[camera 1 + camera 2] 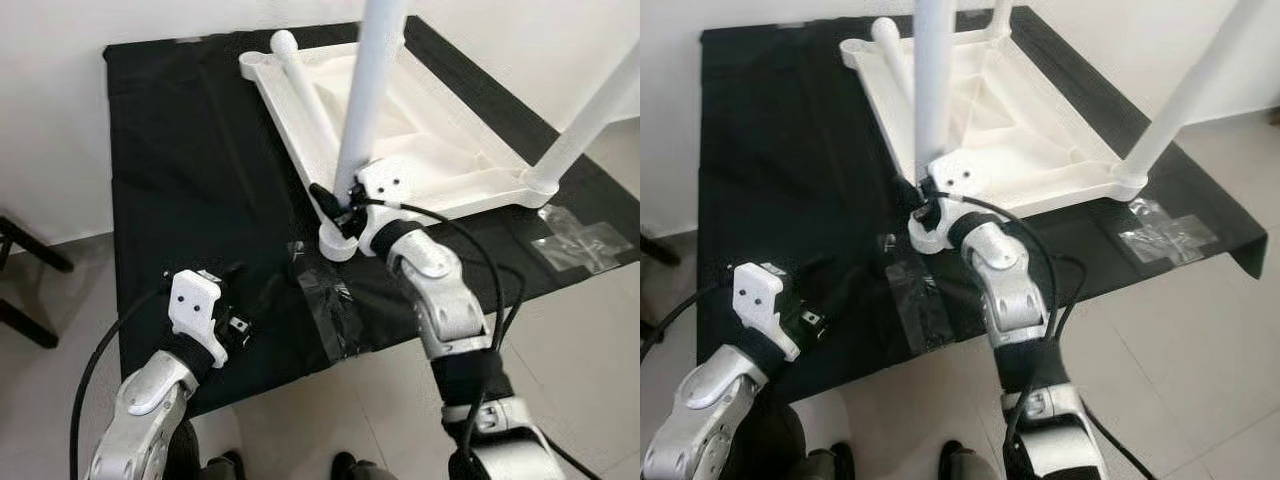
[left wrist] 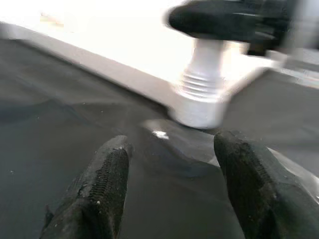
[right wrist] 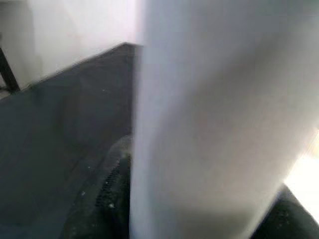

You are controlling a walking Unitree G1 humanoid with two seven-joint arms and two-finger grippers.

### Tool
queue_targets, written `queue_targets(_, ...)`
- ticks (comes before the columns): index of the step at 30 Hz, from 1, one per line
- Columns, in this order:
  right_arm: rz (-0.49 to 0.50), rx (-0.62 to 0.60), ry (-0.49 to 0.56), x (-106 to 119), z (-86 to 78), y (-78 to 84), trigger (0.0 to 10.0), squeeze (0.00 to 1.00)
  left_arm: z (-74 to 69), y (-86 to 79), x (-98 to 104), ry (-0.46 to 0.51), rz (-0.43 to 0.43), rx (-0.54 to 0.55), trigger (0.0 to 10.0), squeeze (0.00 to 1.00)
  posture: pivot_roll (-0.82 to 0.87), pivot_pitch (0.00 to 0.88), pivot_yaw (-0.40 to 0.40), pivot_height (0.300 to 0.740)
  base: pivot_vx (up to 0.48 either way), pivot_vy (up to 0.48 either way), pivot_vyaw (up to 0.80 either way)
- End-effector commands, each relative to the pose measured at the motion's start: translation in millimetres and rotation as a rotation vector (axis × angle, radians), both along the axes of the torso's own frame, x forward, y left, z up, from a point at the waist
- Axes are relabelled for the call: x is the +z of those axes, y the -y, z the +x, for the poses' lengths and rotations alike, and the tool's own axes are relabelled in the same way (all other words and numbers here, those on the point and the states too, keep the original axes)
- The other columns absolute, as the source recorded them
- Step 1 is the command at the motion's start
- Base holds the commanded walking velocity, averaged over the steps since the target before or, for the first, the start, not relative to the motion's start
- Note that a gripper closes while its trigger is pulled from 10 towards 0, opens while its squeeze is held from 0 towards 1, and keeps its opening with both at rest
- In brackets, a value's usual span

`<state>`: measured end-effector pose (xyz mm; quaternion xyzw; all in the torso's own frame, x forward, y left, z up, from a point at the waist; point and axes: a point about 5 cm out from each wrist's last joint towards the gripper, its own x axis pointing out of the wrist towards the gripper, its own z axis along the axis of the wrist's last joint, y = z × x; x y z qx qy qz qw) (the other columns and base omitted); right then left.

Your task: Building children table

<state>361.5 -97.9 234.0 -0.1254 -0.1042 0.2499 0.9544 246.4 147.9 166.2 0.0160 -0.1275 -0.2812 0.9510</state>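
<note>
A white children's table top (image 1: 440, 150) lies upside down on a black cloth (image 1: 200, 150). At its near corner a white leg (image 1: 365, 100) stands upright in the corner socket (image 1: 335, 245), and my right gripper (image 1: 345, 215) is shut on that leg just above its threaded base (image 2: 204, 84). The same leg (image 3: 214, 119) rises between my right fingers (image 3: 112, 194). Another leg (image 1: 590, 120) stands at the right corner. A loose leg (image 1: 305, 95) lies along the left rim. My left gripper (image 1: 235, 325) hovers open over the cloth, short of the corner, fingers (image 2: 99, 189) apart.
Clear tape patches (image 1: 330, 300) lie on the cloth, with more tape (image 1: 580, 240) on the right. A dark furniture frame (image 1: 20, 260) stands at the left by the white wall. My right arm's black cable (image 1: 490, 270) loops beside the table corner.
</note>
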Motion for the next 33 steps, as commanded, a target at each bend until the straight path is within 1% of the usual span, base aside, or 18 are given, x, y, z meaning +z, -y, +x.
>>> queue_targets(1, -0.069, 0.007, -0.119, -20, 9.3, 26.2, 10.0, 1.0, -12.1, -1.1, 0, -0.01, 0.008, -0.1, 10.0, 0.0, 0.07, 0.26, -0.116, 0.74, 0.0, 0.0, 0.0)
queue_targets(2, -0.055, 0.096, -0.117, -11, 11.9, 31.6, 10.0, 1.0, -18.1, -4.7, 2, -0.02, 0.013, -0.15, 10.0, 0.0, 0.07, 0.26, -0.116, 0.74, 0.0, 0.0, 0.0)
queue_targets(3, -0.055, 0.096, -0.117, -11, 11.9, 31.6, 10.0, 1.0, -18.1, -4.7, 2, -0.02, 0.013, -0.15, 10.0, 0.0, 0.07, 0.26, -0.116, 0.74, 0.0, 0.0, 0.0)
queue_targets(4, -0.051, 0.208, -0.116, -4, 11.4, 36.0, 10.0, 1.0, -24.3, -7.2, 6, -0.015, 0.009, -0.189, 10.0, 0.0, 0.08, 0.257, -0.124, 0.74, 0.0, 0.0, 0.0)
queue_targets(5, -0.094, 0.305, -0.095, 3, 9.4, 39.1, 10.0, 1.0, -28.5, -8.9, 8, -0.013, 0.012, -0.221, 10.0, 0.0, 0.08, 0.257, -0.129, 0.74, 0.0, 0.0, 0.0)
queue_targets(6, -0.094, 0.305, -0.095, 3, 9.4, 39.1, 10.0, 1.0, -28.5, -8.9, 8, -0.013, 0.012, -0.221, 10.0, 0.0, 0.08, 0.257, -0.129, 0.74, 0.0, 0.0, 0.0)
queue_targets(7, -0.132, 0.355, -0.08, 6, 7.9, 40.9, 10.0, 1.0, -30.8, -9.6, 10, -0.011, 0.015, -0.239, 10.0, 0.0, 0.08, 0.257, -0.129, 0.74, 0.0, 0.0, 0.0)
queue_targets(8, -0.18, 0.442, -0.077, 9, 4.4, 41.5, 10.0, 0.0, -32.4, -10.1, 9, -0.013, 0.024, -0.255, 10.0, 0.0, 0.08, 0.254, -0.132, 0.74, 0.0, 0.0, 0.0)
queue_targets(9, -0.18, 0.442, -0.077, 9, 4.4, 41.5, 10.0, 0.0, -32.4, -10.1, 9, -0.013, 0.024, -0.255, 10.0, 0.0, 0.08, 0.254, -0.132, 0.74, 0.0, 0.0, 0.0)
queue_targets(11, -0.235, 0.583, -0.113, 12, -0.1, 43.0, 10.0, 0.0, -33.5, -10.5, 8, -0.018, 0.035, -0.282, 10.0, 0.0, 0.09, 0.251, -0.136, 0.74, 0.0, 0.0, 0.0)
queue_targets(13, -0.25, 0.631, -0.13, 13, -1.2, 44.4, 10.0, 0.0, -33.9, -10.3, 8, -0.018, 0.037, -0.294, 10.0, 0.0, 0.09, 0.25, -0.137, 0.74, 0.0, 0.0, 0.0)
queue_targets(16, -0.257, 0.651, -0.132, 16, 0.2, 45.7, 10.0, 0.0, -34.7, -9.5, 9, -0.018, 0.038, -0.313, 10.0, 0.0, 0.09, 0.249, -0.137, 0.74, 0.0, 0.0, 0.0)
queue_targets(17, -0.258, 0.67, -0.135, 21, 3.7, 47.5, 7.7, 0.0, -36.3, -8.4, 10, -0.017, 0.039, -0.339, 10.0, 0.0, 0.1, 0.247, -0.141, 0.74, 0.0, 0.0, 0.0)
queue_targets(18, -0.26, 0.678, -0.137, 25, 7.0, 48.9, 7.7, 0.0, -37.4, -7.8, 12, -0.016, 0.039, -0.355, 10.0, 0.0, 0.1, 0.247, -0.142, 0.74, 0.0, 0.0, 0.0)
queue_targets(19, -0.27, 0.675, -0.138, 27, 10.1, 49.6, 0.0, 0.0, -37.2, -7.5, 13, -0.01, 0.033, -0.361, 10.0, 0.0, 0.1, 0.248, -0.145, 0.74, 0.0, 0.0, 0.0)
queue_targets(28, -0.281, 0.711, -0.121, 27, 13.3, 46.4, 0.0, 0.0, -40.1, -6.7, 17, -0.013, 0.016, -0.403, 10.0, 0.0, 0.09, 0.248, -0.148, 0.74, 0.0, 0.0, 0.0)
queue_targets(31, -0.263, 0.629, -0.105, 15, 13.8, 48.7, 0.0, 0.0, -40.1, -6.4, 17, -0.014, 0.013, -0.409, 10.0, 0.0, 0.09, 0.248, -0.152, 0.74, 0.0, 0.0, 0.0)
queue_targets(33, -0.237, 0.539, -0.092, 3, 15.0, 50.7, 0.0, 0.0, -40.0, -7.2, 16, -0.018, 0.005, -0.412, 10.0, 0.0, 0.08, 0.249, -0.148, 0.74, 0.0, 0.0, 0.0)
